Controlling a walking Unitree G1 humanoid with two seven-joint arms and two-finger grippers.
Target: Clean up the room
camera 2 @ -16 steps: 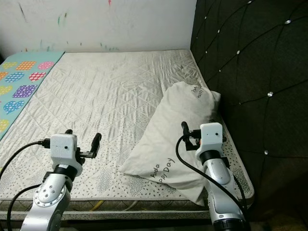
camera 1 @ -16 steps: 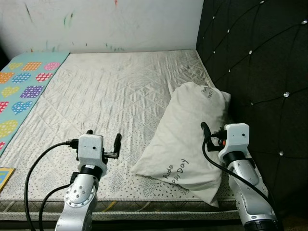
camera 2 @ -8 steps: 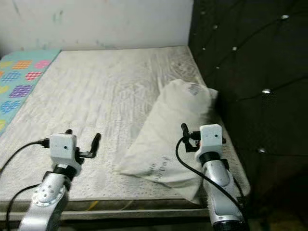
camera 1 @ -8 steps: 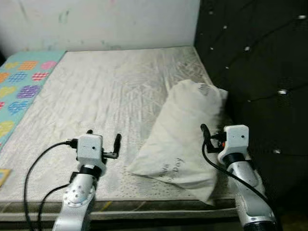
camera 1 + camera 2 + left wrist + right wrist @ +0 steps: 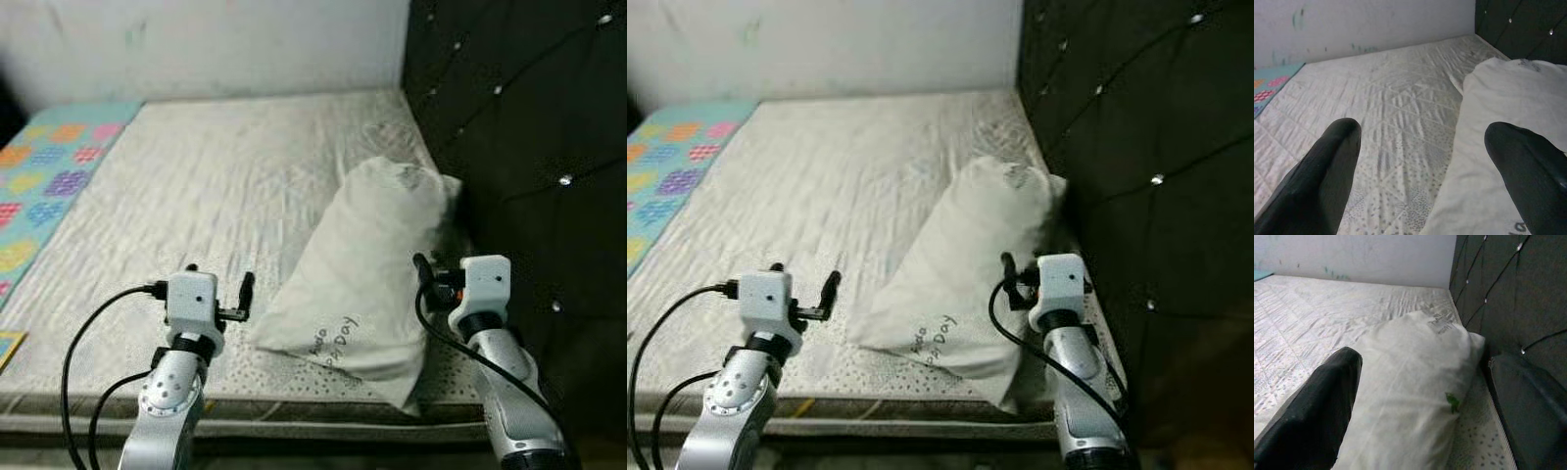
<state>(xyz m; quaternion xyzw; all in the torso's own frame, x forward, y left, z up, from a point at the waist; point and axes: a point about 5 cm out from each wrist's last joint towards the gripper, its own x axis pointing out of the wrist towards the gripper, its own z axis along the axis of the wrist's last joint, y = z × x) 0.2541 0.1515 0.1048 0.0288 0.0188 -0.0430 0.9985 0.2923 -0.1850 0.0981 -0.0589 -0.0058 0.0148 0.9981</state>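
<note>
A bare quilted mattress (image 5: 225, 186) runs up to a black tufted headboard (image 5: 519, 147), with a patterned mat (image 5: 44, 186) along its far left edge. The white pillow (image 5: 367, 259) lies by the headboard at the mattress's near right corner. Both grippers — left gripper (image 5: 1420, 171) and right gripper (image 5: 1425, 401) — hover over the front edge, fingers spread, holding nothing.

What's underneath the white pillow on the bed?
The pillow lies on the quilted mattress, its far end beside the dark tufted headboard. Whatever lies beneath it is covered. Both pincers, left and right, are open near it.
</note>
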